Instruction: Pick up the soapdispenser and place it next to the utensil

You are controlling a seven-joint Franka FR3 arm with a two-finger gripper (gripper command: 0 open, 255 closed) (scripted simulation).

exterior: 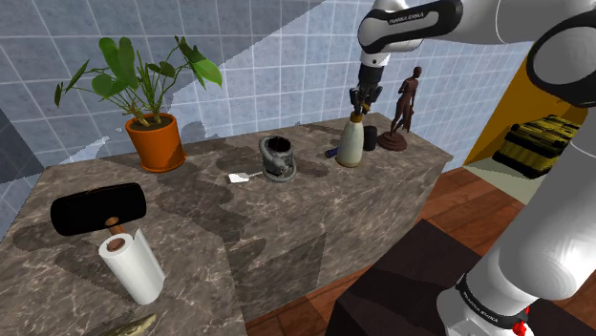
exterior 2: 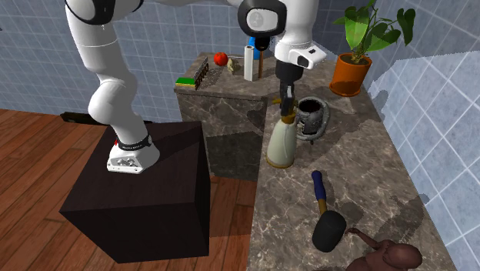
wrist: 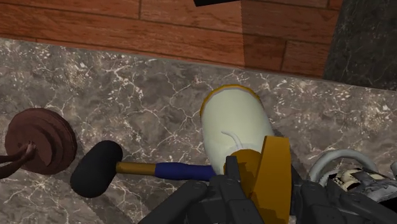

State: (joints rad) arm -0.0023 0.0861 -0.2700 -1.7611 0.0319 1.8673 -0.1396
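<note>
A cream soap dispenser [exterior: 351, 143] [exterior 2: 281, 142] [wrist: 232, 124] with a yellow-orange pump top stands upright on the marble counter [exterior: 287, 220]. My gripper [exterior: 361, 107] [exterior 2: 287, 104] [wrist: 261, 191] comes straight down on it, and its black fingers clasp the pump head. A mallet [exterior: 370, 136] [exterior 2: 323, 204] [wrist: 127, 168], with a blue and wooden handle and a black head, lies on the counter just beyond the dispenser, between it and a brown statue.
A grey mug [exterior: 278, 157] [exterior 2: 311, 117] stands close beside the dispenser. The statue [exterior: 405, 105] [wrist: 38, 137] is at the counter's end. Farther off are a potted plant [exterior: 153, 134], a paper towel roll [exterior: 132, 267] and a black mallet-like object [exterior: 98, 210]. The counter edge drops to wooden floor [wrist: 191, 25].
</note>
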